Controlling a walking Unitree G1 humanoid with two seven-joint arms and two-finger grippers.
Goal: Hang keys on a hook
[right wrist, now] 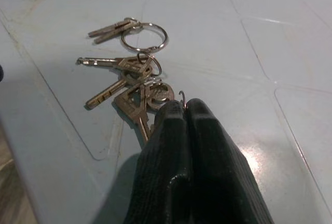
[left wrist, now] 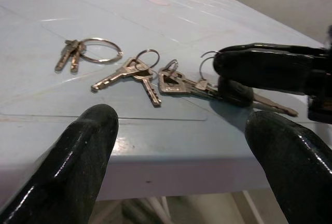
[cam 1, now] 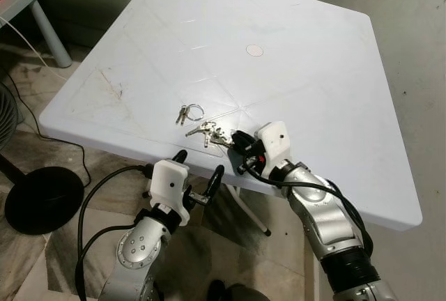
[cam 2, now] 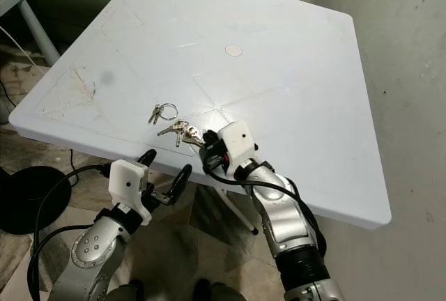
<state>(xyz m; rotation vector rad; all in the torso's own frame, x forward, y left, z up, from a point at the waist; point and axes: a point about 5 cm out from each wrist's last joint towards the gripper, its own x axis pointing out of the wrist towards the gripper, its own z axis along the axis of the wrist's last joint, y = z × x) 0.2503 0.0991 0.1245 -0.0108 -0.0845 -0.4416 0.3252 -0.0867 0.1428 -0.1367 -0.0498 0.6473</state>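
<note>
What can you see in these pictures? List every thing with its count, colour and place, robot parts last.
Table: one, white, before the robot.
Key bunches: four, silver, near the table's front edge; small bunch farther in, the other three by the right hand.
Side table: one, pale, far left.
Stand base: one, black, on the floor at left.
Left hand: one, black fingers, open, in front of the table edge.
Right hand: one, black fingers, shut on one bunch's ring.

Three bunches of metal keys [cam 1: 207, 132] lie on the white square plastic table [cam 1: 313, 71] near its front edge, with a smaller ringed pair of keys [cam 1: 188, 113] just behind and left of it. The right gripper [cam 1: 233, 142] sits at the bunches' right end; the left gripper [cam 1: 198, 168] is just off the table edge, in front of the keys
</note>
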